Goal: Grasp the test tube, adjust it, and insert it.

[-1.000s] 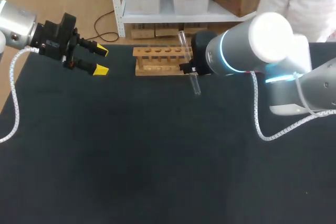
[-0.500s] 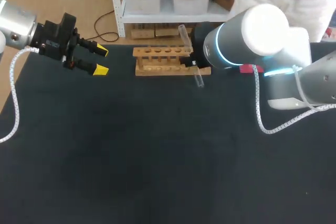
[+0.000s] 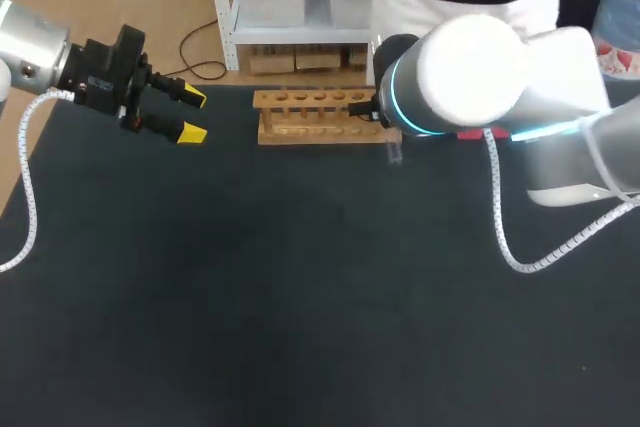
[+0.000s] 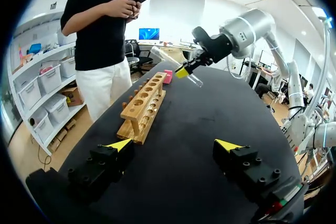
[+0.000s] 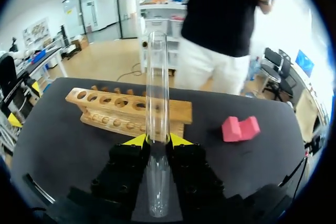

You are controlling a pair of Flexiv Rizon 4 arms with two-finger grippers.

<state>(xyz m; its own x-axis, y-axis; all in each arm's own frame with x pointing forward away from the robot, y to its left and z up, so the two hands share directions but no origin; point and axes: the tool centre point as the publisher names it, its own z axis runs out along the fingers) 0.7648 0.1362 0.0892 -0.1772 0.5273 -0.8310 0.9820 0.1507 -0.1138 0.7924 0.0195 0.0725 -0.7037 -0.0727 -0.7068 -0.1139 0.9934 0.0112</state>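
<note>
Right fingers clenched on tube, one yellow tip each side. Tube is in the air, clear of the worktop, just off the 3 o'clock end of the rack. Rack stands at 12 o'clock on the worktop. Pink block lies near that same end.

Left fingers released, nothing between them, at 10 o'clock, well apart from rack.

Step in hand, as judged: adjust, then insert. Tube leans in the left wrist view, so bring it plumb, rounded end down, before lining up. Centre that end over one hole and descend slowly with a firm grip. Let go only once seated. Risk: glass clipping the rack's top bar
</note>
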